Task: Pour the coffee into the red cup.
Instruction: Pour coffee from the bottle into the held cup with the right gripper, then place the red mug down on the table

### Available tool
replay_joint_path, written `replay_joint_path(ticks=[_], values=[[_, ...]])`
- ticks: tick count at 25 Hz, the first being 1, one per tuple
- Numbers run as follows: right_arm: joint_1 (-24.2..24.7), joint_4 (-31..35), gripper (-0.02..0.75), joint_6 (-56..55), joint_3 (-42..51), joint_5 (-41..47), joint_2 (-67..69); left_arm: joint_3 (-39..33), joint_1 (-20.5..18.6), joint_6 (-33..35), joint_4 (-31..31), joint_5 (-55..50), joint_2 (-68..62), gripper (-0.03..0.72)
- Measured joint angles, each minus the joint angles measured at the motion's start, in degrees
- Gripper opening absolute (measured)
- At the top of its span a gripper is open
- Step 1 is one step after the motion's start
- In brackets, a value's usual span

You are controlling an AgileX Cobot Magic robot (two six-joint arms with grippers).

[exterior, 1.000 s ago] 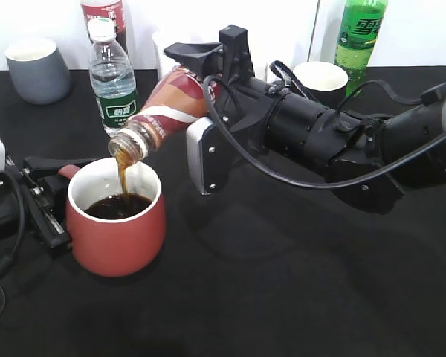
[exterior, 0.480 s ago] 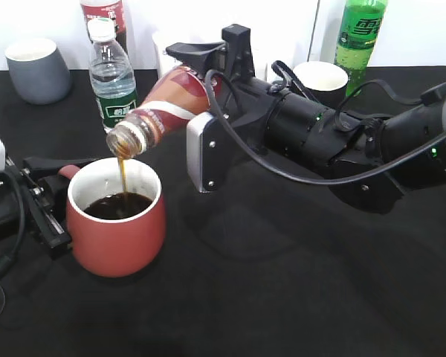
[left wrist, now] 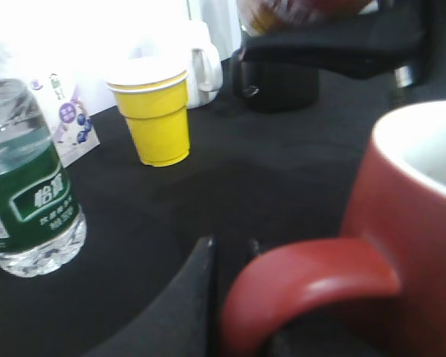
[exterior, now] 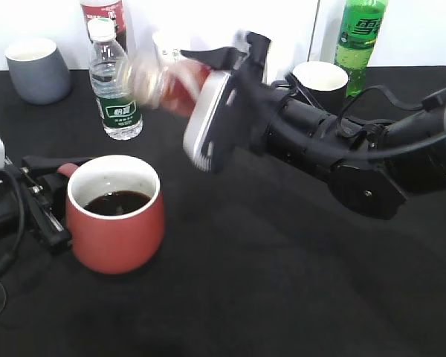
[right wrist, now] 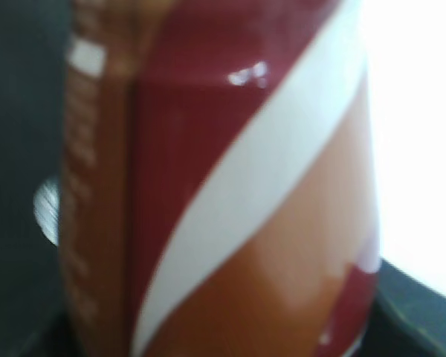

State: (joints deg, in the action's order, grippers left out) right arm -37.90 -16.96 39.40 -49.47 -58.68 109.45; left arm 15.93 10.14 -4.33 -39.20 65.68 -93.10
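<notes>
We cannot make out much of the coffee bottle [exterior: 167,83] in the exterior view: it is motion-blurred, and the right hand [exterior: 215,93] covers its rear half. The right wrist view is filled by the bottle's red, white and brown label [right wrist: 230,193], out of focus, so the hand's fingers are hidden there. The left hand [exterior: 48,197] is partly behind the red cup [exterior: 117,223] in the exterior view, and the left wrist view shows only one dark finger [left wrist: 189,294] beside the cup's loop handle [left wrist: 305,279]; that hand is almost closed and grips the handle.

The red cup is held by its handle above the black tabletop, near the left edge, with dark coffee [exterior: 117,202] in its white inside. The bottle hangs above and behind the cup, towards the far edge, its mouth pointing left near the clear water bottle [exterior: 113,85]. The right hand is clamped around the bottle's body.
</notes>
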Motion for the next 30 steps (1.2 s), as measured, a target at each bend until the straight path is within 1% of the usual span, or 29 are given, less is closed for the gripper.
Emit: replay_joint_path(ticks=[3, 5, 6, 9, 12, 14, 17, 19, 21, 23, 26, 27, 30], values=[[0.0, 0.0, 0.533, -26.1, 0.0, 0.0, 0.0, 0.0, 0.0, 0.0, 2.0, -0.1, 0.0, 0.083], [0.0, 0.0, 0.533, -35.3, 0.0, 0.0, 0.0, 0.0, 0.0, 0.0, 4.3, -0.1, 0.0, 0.083], [0.0, 0.1, 0.533, -36.8, 0.0, 0.0, 0.0, 0.0, 0.0, 0.0, 5.7, -0.1, 0.0, 0.083], [0.0, 0.1, 0.533, -37.6, 0.0, 0.1, 0.0, 0.0, 0.0, 0.0, 10.9, -0.1, 0.0, 0.083], [0.0, 0.2, 0.533, -37.7, 0.0, 0.1, 0.0, 0.0, 0.0, 0.0, 14.2, -0.1, 0.0, 0.083], [0.0, 0.2, 0.533, -37.7, 0.0, 0.1, 0.0, 0.0, 0.0, 0.0, 18.1, -0.1, 0.0, 0.083], [0.0, 0.2, 0.533, -37.7, 0.0, 0.1, 0.0, 0.0, 0.0, 2.6, 24.8, -0.1, 0.0, 0.083], [0.0, 0.2, 0.533, -37.7, 0.0, 0.1, 0.0, 0.0, 0.0, 3.9, 30.7, -0.1, 0.0, 0.083], [0.0, 0.2, 0.533, -37.7, 0.0, 0.1, 0.0, 0.1, 0.0, 6.5, 37.5, -0.1, -0.1, 0.083], [0.0, 0.2, 0.533, -37.7, 0.0, 0.1, 0.0, 2.3, 0.0, 7.7, 43.0, -0.1, -2.3, 0.083], [0.0, 0.2, 0.533, -37.8, 0.0, 0.1, 0.0, 7.3, -0.6, 8.4, 45.6, -0.1, -8.4, 0.083], [0.0, 0.2, 0.533, -37.8, 0.0, 0.1, 0.0, 8.2, -1.7, 8.4, 45.5, -0.1, -9.9, 0.083], [0.0, 0.2, 0.533, -37.8, 0.0, 0.1, 0.0, 10.9, -6.7, 8.5, 44.4, -0.4, -11.6, 0.083]])
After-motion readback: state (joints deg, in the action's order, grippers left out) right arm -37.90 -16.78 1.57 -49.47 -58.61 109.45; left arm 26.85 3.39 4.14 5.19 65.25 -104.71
